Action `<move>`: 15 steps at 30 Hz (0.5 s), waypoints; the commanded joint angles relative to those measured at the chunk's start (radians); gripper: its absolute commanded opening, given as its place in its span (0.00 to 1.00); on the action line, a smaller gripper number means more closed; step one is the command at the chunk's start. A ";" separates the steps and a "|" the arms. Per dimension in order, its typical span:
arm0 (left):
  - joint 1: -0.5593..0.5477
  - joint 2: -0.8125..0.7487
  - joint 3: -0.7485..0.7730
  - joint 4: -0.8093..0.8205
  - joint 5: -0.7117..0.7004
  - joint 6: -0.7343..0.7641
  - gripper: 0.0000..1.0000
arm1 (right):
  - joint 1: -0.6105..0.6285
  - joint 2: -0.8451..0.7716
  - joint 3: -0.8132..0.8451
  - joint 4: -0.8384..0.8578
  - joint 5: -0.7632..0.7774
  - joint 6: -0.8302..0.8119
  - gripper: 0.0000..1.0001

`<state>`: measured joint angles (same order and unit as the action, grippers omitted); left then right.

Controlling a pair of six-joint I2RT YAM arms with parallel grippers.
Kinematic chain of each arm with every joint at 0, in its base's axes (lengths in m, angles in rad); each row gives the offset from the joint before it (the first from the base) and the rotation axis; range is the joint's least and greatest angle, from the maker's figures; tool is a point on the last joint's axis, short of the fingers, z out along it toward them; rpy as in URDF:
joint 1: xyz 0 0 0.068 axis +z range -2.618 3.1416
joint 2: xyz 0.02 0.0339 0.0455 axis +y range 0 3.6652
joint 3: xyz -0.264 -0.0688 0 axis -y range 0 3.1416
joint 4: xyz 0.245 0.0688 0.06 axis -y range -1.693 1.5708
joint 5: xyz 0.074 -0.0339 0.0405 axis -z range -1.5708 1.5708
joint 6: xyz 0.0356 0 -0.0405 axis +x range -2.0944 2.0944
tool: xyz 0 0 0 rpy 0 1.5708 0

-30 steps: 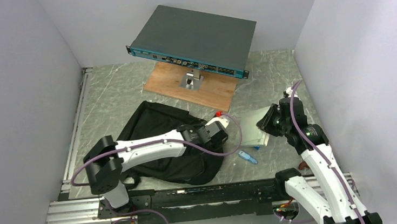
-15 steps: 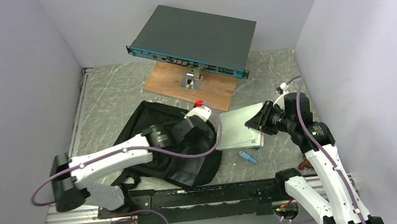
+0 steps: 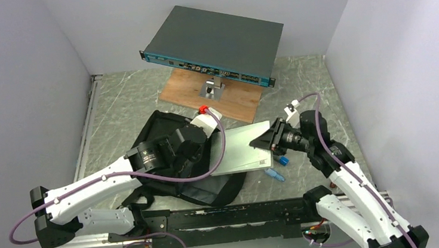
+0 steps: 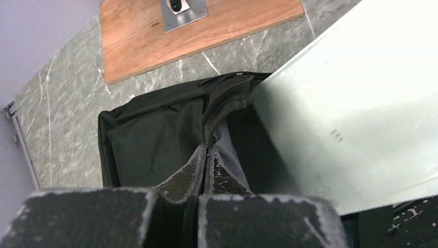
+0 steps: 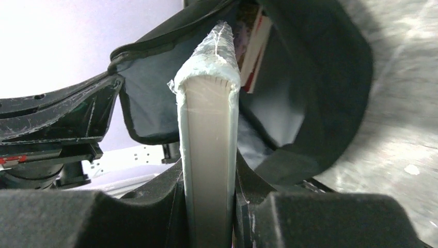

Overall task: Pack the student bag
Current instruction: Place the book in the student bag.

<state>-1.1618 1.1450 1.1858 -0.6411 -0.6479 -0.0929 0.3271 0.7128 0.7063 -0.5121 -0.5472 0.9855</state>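
Gaping just ahead of your right gripper [image 5: 209,175], the student bag [image 5: 320,77] already holds what looks like a red-and-white book [image 5: 255,46] (only the right wrist view shows it). That gripper is clamped on a pale flat book [image 5: 206,129], edge up, whose far end has moved in to the bag's mouth since half a second ago. Your left gripper [image 4: 206,153] is closed tight, pinching the bag's zipper rim [image 4: 222,106] right at its fingertips.

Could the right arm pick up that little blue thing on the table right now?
Probably not: the blue thing lies near, but the right claw is shut on the pale book.
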 commanded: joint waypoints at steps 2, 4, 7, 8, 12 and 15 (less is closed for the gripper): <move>0.001 -0.017 0.065 0.063 0.025 0.019 0.00 | 0.201 0.024 -0.101 0.440 0.104 0.239 0.00; 0.002 -0.019 0.066 0.082 0.033 0.031 0.00 | 0.271 0.073 -0.142 0.541 0.190 0.286 0.00; 0.002 -0.007 0.099 0.060 0.058 0.041 0.00 | 0.342 0.156 -0.177 0.686 0.321 0.319 0.00; 0.002 -0.004 0.106 0.059 0.066 0.045 0.00 | 0.361 0.183 -0.191 0.742 0.358 0.337 0.00; 0.002 -0.006 0.109 0.039 0.098 0.029 0.00 | 0.420 0.305 -0.204 0.957 0.423 0.381 0.00; 0.002 -0.022 0.089 0.047 0.109 0.027 0.00 | 0.454 0.352 -0.194 1.053 0.457 0.385 0.00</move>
<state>-1.1595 1.1500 1.2377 -0.6563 -0.5709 -0.0666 0.7425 1.0561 0.4644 0.1204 -0.1703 1.2888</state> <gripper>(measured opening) 0.012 0.268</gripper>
